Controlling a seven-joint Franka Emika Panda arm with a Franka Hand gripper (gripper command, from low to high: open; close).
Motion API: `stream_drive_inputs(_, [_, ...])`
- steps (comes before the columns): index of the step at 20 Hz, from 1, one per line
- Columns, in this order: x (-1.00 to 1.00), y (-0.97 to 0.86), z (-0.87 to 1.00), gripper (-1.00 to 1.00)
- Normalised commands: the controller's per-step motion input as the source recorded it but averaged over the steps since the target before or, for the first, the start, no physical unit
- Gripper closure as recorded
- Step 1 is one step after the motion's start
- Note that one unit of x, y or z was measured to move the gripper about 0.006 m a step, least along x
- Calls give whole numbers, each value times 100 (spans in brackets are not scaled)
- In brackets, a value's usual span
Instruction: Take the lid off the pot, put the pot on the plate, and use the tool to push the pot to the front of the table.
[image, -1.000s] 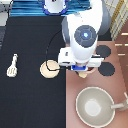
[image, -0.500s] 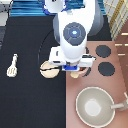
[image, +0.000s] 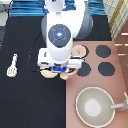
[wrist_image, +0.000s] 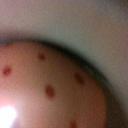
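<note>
My gripper (image: 58, 69) hangs over the black table (image: 25, 102), just off the stove's edge, shut on the pinkish-tan pot (image: 69, 75), which peeks out from under the hand. In the wrist view the pot (wrist_image: 45, 85) fills the picture, with reddish pieces inside. Partly under the hand, on the side toward the exterior view's left, lies the cream plate (image: 46, 73). The lid (image: 80, 50) rests on the stove, apart from the pot. Far toward the exterior view's left, the cream spatula tool (image: 12, 65) lies on the table.
The pinkish-brown stove (image: 119, 75) fills the exterior view's right, with black burners (image: 103, 50). A large grey-beige sink basin with a tap sits at the bottom right. The robot's arm covers the middle of the view.
The gripper has moved toward the exterior view's left, off the stove and over the plate, and the pot has come with it. The lid and the tool have stayed put.
</note>
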Motion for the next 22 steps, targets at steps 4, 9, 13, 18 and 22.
stream_drive_inputs(4, [-70, -44, -16, 100])
stream_drive_inputs(9, [-93, -26, -42, 100])
stream_drive_inputs(13, [-98, -27, -45, 100])
stream_drive_inputs(18, [-81, -57, -25, 100])
stream_drive_inputs(22, [-57, -74, -12, 100])
